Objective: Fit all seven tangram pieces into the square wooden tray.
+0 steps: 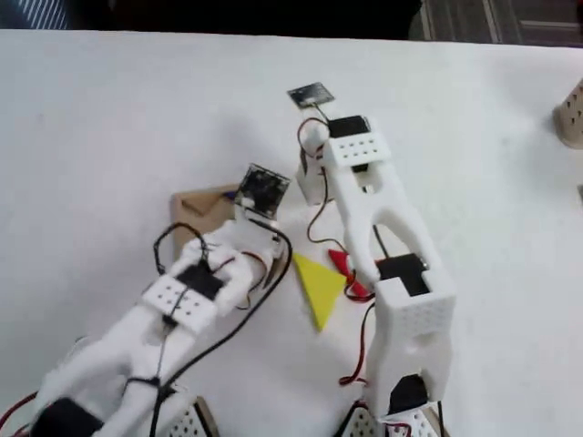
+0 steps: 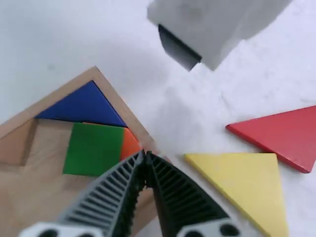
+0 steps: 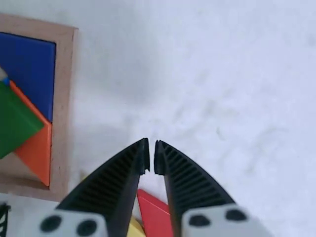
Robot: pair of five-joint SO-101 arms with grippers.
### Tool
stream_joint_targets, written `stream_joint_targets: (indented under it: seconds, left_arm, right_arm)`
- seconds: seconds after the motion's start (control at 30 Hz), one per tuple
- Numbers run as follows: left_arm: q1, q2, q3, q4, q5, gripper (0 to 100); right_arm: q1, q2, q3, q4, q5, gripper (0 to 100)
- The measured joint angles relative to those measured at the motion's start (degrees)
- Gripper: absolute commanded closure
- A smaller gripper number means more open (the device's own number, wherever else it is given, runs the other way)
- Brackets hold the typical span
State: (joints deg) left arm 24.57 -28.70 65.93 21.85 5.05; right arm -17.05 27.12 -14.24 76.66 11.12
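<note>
The square wooden tray (image 2: 109,94) holds a blue triangle (image 2: 81,104), a green square (image 2: 94,148) and an orange piece (image 2: 130,144); part of its floor is bare. My left gripper (image 2: 145,159) is shut on nothing, its tips over the tray's rim beside the orange piece. A yellow triangle (image 2: 242,182) and a red triangle (image 2: 281,136) lie on the table just outside the tray. My right gripper (image 3: 150,154) is shut and holds nothing, above bare table beside the tray (image 3: 64,98), with the red triangle (image 3: 155,215) near its fingers. In the high view the left arm covers most of the tray (image 1: 182,202).
The right arm's white body (image 1: 383,209) stretches over the red triangle (image 1: 342,264) and sits close to the yellow triangle (image 1: 321,284). Cables loop between both arms. A perforated object (image 1: 570,114) stands at the far right edge. White table lies open at the far left.
</note>
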Motion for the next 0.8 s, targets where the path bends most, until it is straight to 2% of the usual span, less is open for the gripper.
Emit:
stream_joint_targets:
  seconds: [0.27, 0.37, 0.53, 0.8]
  left_arm:
    - [-0.09, 19.6, -12.04, 1.58, 0.0, 98]
    - [-0.26, 20.57, -14.15, 4.48, 0.0, 98]
    - [-0.97, 20.84, -14.33, 4.92, 0.0, 98]
    - [-7.91, 21.1, -15.82, 4.92, 0.0, 98]
  right_arm:
    - [0.18, 0.0, 0.0, 0.0, -0.26, 97.8]
    - [0.53, 0.0, 0.0, 0.0, -0.26, 97.8]
    - [0.35, 0.0, 0.0, 0.0, -0.26, 97.8]
    - [0.26, 0.0, 0.0, 0.0, -0.26, 97.8]
